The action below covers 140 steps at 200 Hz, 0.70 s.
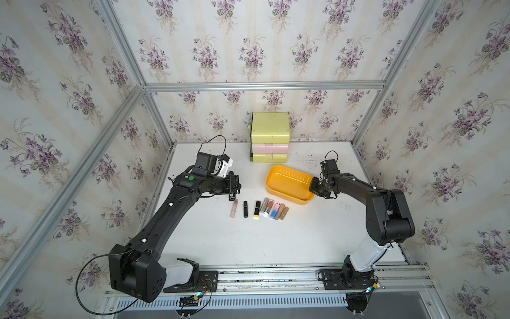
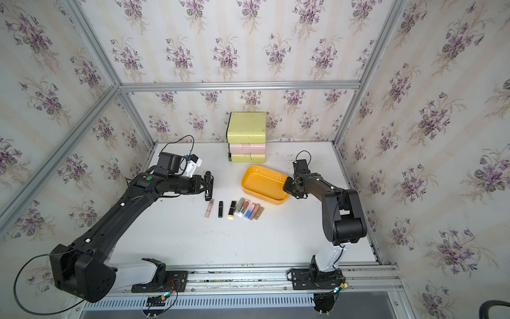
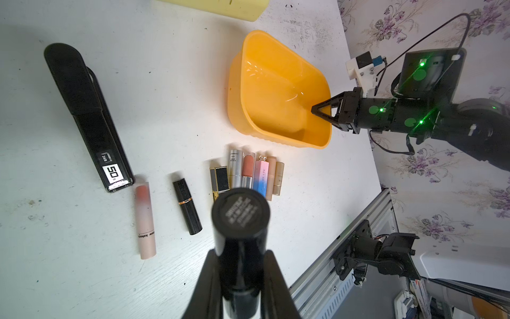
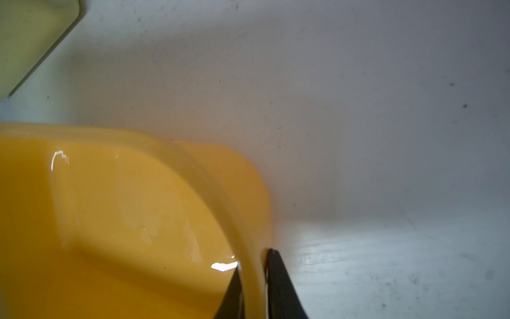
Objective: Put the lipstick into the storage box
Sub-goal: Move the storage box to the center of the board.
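A white table is seen from above, with two black robot arms reaching in from the near edge. The left gripper pinches a black lipstick between its jaws. It holds the tube above the table, close to a black stapler and well apart from the storage box, an orange-yellow tray off to the right. The right gripper has its jaws clamped on the box's side wall, one finger inside the rim and one outside. A row of lipsticks lies on the table in front of the box. A yellow-and-pink drawer unit stands behind it, against the back wall.
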Available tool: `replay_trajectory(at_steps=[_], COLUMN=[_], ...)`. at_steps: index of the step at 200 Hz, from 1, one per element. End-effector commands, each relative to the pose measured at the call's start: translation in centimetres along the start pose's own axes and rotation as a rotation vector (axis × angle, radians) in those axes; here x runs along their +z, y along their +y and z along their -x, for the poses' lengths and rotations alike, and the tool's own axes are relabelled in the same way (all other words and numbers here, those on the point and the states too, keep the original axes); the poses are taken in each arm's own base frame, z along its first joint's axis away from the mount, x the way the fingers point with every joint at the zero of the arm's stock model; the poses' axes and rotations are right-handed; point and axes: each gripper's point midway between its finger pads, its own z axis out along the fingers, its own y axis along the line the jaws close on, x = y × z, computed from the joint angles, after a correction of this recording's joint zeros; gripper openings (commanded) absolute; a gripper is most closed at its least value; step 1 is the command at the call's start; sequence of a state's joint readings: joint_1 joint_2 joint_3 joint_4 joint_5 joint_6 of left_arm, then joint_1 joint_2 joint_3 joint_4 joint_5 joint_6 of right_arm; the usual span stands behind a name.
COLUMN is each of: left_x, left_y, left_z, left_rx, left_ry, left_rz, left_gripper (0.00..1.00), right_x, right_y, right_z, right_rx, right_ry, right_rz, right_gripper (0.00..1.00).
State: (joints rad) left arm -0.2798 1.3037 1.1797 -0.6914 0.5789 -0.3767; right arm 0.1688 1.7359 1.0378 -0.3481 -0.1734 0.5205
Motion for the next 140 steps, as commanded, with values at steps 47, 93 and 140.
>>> replay_trajectory(at_steps=[47,93,140], left_x=[1.2,3.9,8.2], left_y=[-0.4,-0.6,-1.5], left_z=[0.2,0.8,3.1], left_rx=[0.050,0.114,0.287], left_ry=[0.007,0.078,0.181], left_rz=[-0.002,0.032,0.080], left_gripper=[0.09,0.09,0.09], right_x=[1.5,1.5,-1.6], right_y=[5.0,6.7,7.6], right_z=[-0.6,-0.7,0.4], right_rx=[-0.102,-0.147,-0.190], right_ry=[0.018,0.016,-0.048], right_rz=[0.019,0.014,0.034], right_gripper=[0.15,0.38,0.61])
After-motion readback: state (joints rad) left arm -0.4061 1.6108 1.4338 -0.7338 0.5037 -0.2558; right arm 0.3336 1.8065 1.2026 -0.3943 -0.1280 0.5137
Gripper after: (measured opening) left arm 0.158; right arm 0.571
